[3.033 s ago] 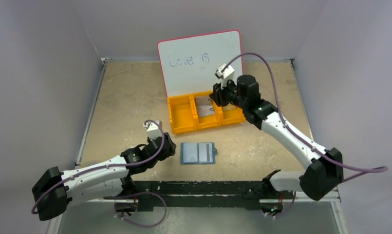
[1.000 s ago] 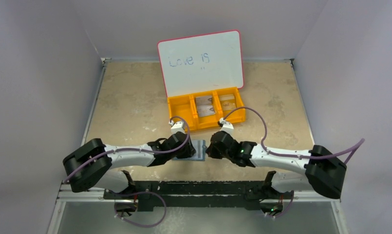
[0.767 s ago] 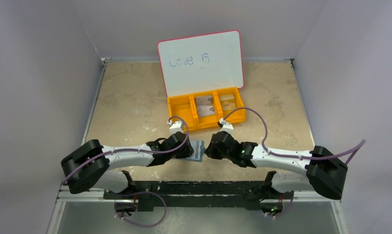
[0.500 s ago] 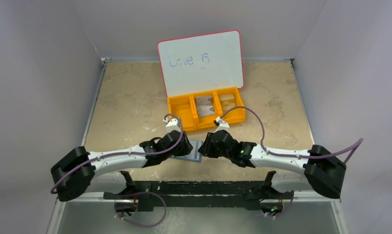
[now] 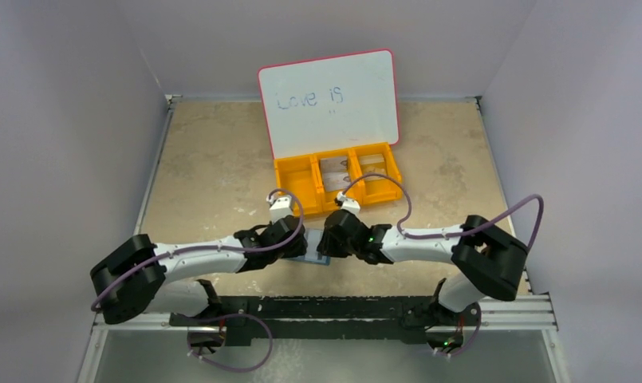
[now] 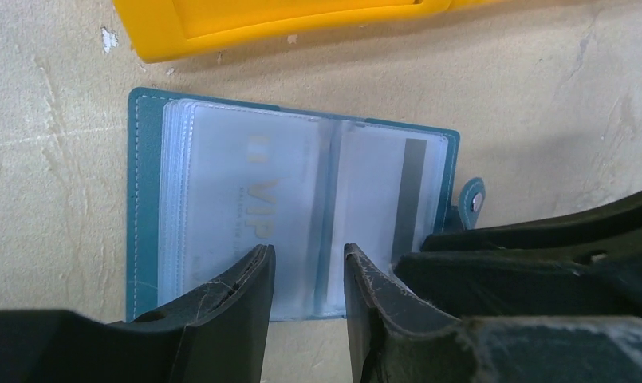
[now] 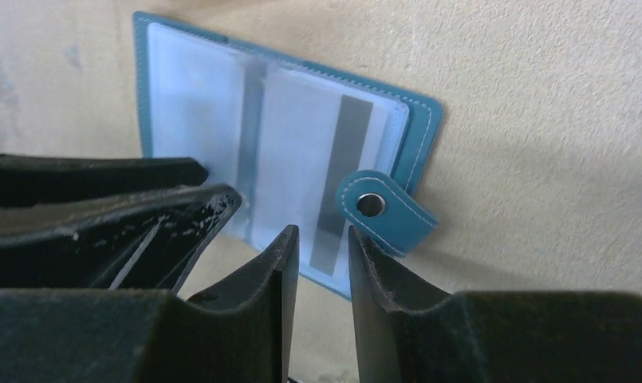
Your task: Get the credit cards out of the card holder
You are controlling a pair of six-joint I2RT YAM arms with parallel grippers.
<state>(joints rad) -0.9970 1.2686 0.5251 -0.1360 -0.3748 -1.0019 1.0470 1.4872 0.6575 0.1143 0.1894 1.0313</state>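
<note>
On the table (image 5: pixel 214 159), the card holder (image 6: pixel 301 199) is flanked by the parted, empty left pincer (image 6: pixel 305 271) and right pincer (image 7: pixel 321 247); it could be dragged along by tightly sleeved credit cards (image 7: pixel 333 159).

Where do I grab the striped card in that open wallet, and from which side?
Probably pinch the near short edge of the striped card, coming from the near side of the wallet, where the right gripper hangs open. The wallet lies flat, card under a clear sleeve, so only a thin edge offers hold. Sleeve opening unclear.
</note>
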